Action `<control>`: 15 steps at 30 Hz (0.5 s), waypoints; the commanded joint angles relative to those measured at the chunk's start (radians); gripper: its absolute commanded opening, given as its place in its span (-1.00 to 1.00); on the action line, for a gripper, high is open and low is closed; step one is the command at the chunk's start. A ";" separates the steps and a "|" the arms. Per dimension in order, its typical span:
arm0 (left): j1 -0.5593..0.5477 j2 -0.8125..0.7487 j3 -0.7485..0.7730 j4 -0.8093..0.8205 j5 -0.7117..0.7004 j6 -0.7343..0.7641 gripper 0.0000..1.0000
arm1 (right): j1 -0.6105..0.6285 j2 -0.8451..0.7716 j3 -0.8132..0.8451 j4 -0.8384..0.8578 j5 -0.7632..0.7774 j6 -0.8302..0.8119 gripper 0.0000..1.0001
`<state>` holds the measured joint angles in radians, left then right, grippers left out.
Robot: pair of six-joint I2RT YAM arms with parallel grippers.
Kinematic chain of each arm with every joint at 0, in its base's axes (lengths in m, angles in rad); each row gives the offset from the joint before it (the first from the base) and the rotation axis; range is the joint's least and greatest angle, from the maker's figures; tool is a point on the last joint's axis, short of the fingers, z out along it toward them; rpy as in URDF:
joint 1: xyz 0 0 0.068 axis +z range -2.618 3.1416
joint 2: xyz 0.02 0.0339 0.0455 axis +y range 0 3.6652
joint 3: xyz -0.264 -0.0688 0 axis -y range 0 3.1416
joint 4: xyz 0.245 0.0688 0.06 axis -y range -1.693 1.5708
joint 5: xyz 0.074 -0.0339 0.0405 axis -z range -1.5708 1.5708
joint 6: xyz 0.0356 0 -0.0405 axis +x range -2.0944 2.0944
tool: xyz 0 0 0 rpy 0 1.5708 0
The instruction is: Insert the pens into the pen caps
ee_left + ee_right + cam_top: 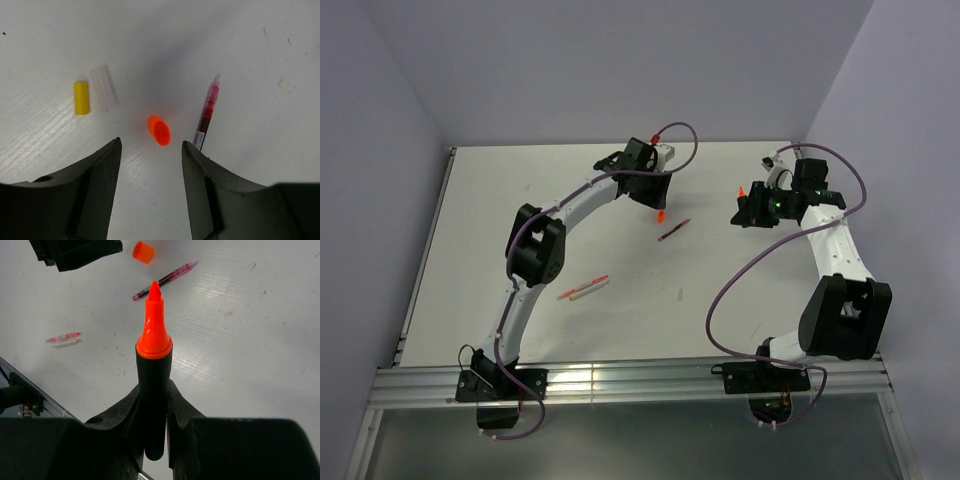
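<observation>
My right gripper [155,390] is shut on the stubby black marker [154,395], its orange tip [154,322] pointing away; it shows at the right in the top view [748,205]. My left gripper [151,150] is open and empty above the table, just short of the orange cap [159,130], which also shows in the top view [661,216] and the right wrist view [143,252]. The yellowish cap [81,97] and the white cap [103,88] lie side by side to its left. The thin dark-red pen [206,112] lies right of the orange cap [674,230].
The thin red and white stick pens [584,288] lie together near the table's middle, also in the right wrist view [63,338]. The table's metal rail [620,382] runs along the near edge. Grey walls close in the back and sides.
</observation>
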<state>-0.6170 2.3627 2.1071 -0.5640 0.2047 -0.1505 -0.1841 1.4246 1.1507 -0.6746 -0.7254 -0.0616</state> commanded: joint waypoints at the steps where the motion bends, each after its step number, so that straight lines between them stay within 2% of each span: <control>1: -0.021 -0.017 -0.018 0.026 -0.004 0.016 0.11 | -0.003 0.004 0.015 -0.003 -0.029 -0.015 -1.00; 7: -0.039 0.004 -0.042 0.055 -0.007 -0.007 0.09 | -0.002 0.016 0.024 -0.005 -0.046 -0.004 -1.00; 15: -0.072 0.044 -0.055 0.093 -0.138 -0.027 -0.06 | -0.002 0.048 0.049 -0.008 -0.085 0.009 -1.00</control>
<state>-0.6724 2.3951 2.0502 -0.5190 0.1364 -0.1631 -0.1841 1.4647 1.1526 -0.6762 -0.7765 -0.0574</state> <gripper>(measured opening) 0.476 0.238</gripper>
